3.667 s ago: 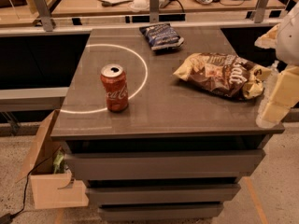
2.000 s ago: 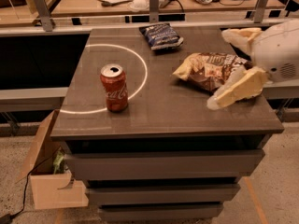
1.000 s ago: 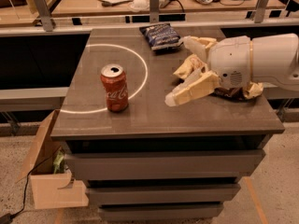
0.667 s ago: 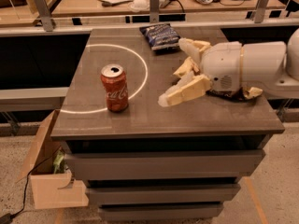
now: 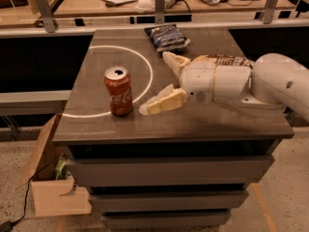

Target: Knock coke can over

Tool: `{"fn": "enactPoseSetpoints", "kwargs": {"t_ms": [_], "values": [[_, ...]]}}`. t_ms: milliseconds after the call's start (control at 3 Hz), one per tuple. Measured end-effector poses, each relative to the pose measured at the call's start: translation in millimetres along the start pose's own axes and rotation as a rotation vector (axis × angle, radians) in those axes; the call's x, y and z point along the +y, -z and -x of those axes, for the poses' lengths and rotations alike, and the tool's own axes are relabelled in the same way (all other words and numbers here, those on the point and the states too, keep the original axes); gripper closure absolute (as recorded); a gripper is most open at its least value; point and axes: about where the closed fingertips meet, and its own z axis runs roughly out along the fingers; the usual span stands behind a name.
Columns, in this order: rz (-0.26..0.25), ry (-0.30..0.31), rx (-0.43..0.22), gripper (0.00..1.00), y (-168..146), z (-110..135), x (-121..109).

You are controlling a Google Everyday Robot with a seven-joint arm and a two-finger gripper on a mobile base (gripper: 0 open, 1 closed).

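Near one upright coke can [image 5: 119, 92] hangs one gripper [image 5: 153, 83], spread wide.

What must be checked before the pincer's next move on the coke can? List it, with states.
1. Coke can upright on the table: ok.
2. Pincer open, low beside the can, not touching it: ok.
3. Nothing between the lower finger and the can: ok.
4. Blue snack bag well behind the can: ok.
5. Chip bag free of the arm: cannot tell, mostly hidden.
6. Room for the can to fall without rolling off: cannot tell.
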Motion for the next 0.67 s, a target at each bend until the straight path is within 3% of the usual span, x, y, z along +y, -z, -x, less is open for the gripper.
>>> {"fn": "enactPoseSetpoints", "kwargs": {"t_ms": [667], "values": [[0.044, -0.036, -0.054, 0.00, -52, -25, 4]]}}
